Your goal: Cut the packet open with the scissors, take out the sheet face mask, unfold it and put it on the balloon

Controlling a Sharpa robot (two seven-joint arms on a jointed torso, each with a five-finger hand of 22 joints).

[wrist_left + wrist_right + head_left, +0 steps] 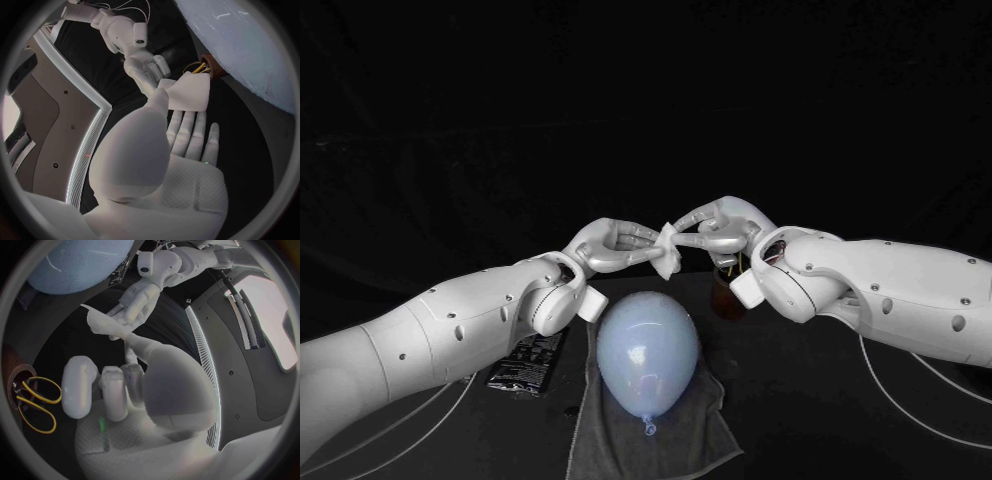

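A white folded sheet mask (pixel 671 250) hangs between my two hands above the far end of the balloon. My left hand (pixel 610 250) pinches one edge and my right hand (pixel 718 228) pinches the other. The left wrist view shows the mask (pixel 187 93) at my left thumb and fingertips, with the right hand (pixel 145 67) gripping its far corner. The right wrist view shows the mask (pixel 103 323) held by the left hand (pixel 133 302). The pale blue balloon (pixel 646 350) lies on a grey towel (pixel 708 425). The black packet (pixel 528 362) lies left of it.
Yellow-handled scissors (pixel 34 402) stand in a brown holder (pixel 727 298) just right of the balloon, under my right wrist. The holder and scissors (pixel 201 67) sit close behind the mask in the left wrist view. Cables trail over the black table (pixel 877 430) on both sides.
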